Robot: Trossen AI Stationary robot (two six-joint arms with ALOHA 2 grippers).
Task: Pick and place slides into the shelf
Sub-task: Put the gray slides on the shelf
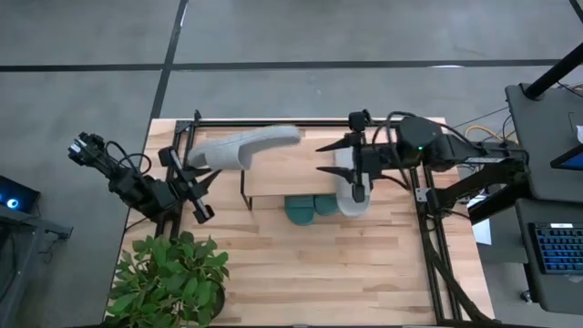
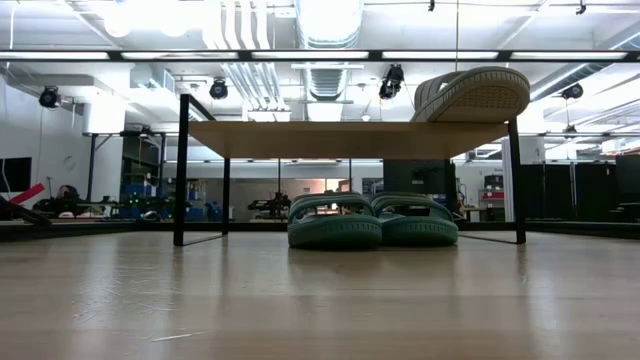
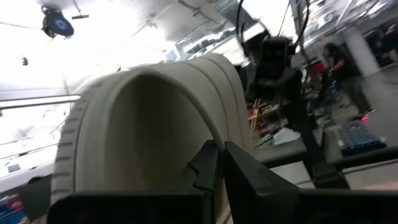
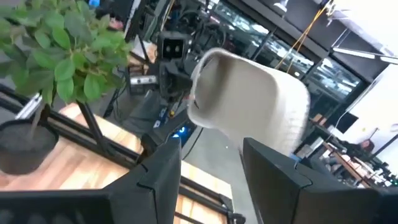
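The shelf (image 1: 282,178) stands at the far middle of the table, and it also shows in the low view (image 2: 340,140). Two teal slides (image 2: 365,220) rest side by side on the table under it. One pale grey slide (image 2: 475,95) lies tilted on the right end of the shelf's top board. My left gripper (image 1: 193,171) is shut on the second pale grey slide (image 1: 246,146), held high over the shelf's left end. My right gripper (image 1: 321,158) is open and empty above the shelf's right end, its fingers pointing toward the table's left. My left gripper pinches the pale grey slide's left end (image 3: 214,134) between its two fingers (image 3: 205,165), which come level from the table's left. The slide reaches out toward the right, lifted clear of the shelf and table. Which part of that end it has, I cannot tell.
A potted plant (image 1: 168,273) stands at the table's near left corner and shows in the right wrist view (image 4: 56,56). A black metal frame (image 1: 428,237) runs along the table's right edge. Bare tabletop (image 1: 346,264) lies in front of the shelf.
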